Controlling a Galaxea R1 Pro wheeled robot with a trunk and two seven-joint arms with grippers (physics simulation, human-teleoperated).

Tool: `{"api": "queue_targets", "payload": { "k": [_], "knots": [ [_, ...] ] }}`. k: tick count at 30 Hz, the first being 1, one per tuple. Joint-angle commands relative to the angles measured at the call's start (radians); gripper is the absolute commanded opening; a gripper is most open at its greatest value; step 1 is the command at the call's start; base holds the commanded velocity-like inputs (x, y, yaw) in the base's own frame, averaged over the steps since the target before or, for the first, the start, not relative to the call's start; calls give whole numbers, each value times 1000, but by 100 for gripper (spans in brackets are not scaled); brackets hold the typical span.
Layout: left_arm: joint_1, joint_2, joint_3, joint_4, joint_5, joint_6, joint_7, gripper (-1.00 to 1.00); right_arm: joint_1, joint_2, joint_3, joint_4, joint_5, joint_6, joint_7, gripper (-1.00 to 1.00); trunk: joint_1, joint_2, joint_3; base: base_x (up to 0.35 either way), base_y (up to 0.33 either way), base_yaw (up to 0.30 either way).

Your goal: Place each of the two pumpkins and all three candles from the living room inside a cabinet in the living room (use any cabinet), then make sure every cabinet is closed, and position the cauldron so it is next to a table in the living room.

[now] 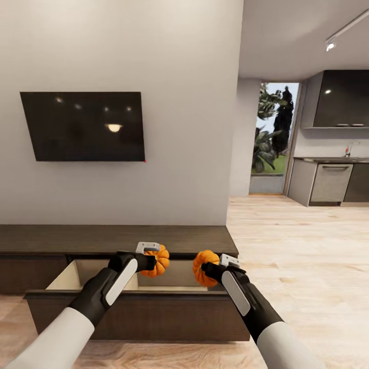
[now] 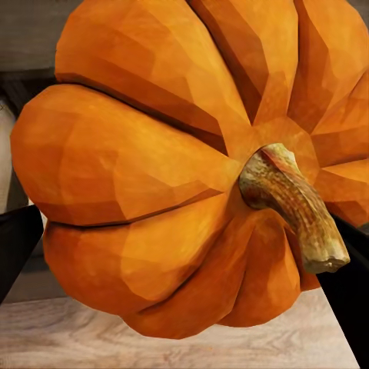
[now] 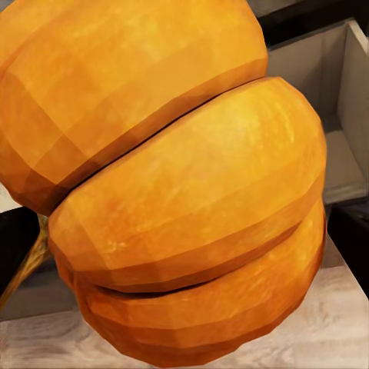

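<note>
A: Where do things stand?

B: The robot faces the cabinet (image 1: 118, 238), a long dark unit under the TV (image 1: 84, 126). One drawer (image 1: 66, 277) is pulled out, its pale inside showing.

A: And the end effectors?

B: Each is clamped on a pumpkin. The left end effector (image 1: 148, 259) holds the left pumpkin (image 1: 160, 261) over the open drawer; its stem (image 2: 296, 206) faces the left wrist camera. The right end effector (image 1: 218, 266) holds the right pumpkin (image 1: 203, 266) at the drawer's right end, also above it. In the right wrist view that pumpkin (image 3: 177, 184) is seen side-on, with the drawer's corner behind it.

A: So are the pumpkins in yet?

B: No. Both hang in the air over the drawer, so neither is placed. I'd judge this is the moment just ahead of lowering and letting go.

A: What's left after that?

B: Most of it, by my reading. The three candles must go into a cabinet too, the drawer must be pushed shut, and the cauldron must be set beside the table. From here I can't say how those items stand.

A: Any risk?

B: A pumpkin dropped from this height could roll inside, but the drawer walls should contain it.
</note>
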Motion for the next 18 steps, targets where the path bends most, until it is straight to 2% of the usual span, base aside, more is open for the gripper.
{"api": "queue_targets", "payload": {
  "k": [1,8,13,18],
  "knots": [
    [-1,1,-4,-1,9,2,11,-100,-2,0,3,-1,-11,0,-10,-100,0,-1,-1,0,0,0],
    [-2,-12,-3,1,6,16,27,-100,-15,-1,3,6,-13,4,-14,-100,0,-1,-1,0,0,0],
    [-3,-47,-4,23,9,94,96,-100,-17,1,4,6,-14,7,-41,-100,0,-1,-1,60,0,0],
    [-4,-55,-3,28,10,111,111,-100,-17,4,5,6,-13,8,-49,-100,0,-1,-1,27,0,0]
  ]
}}
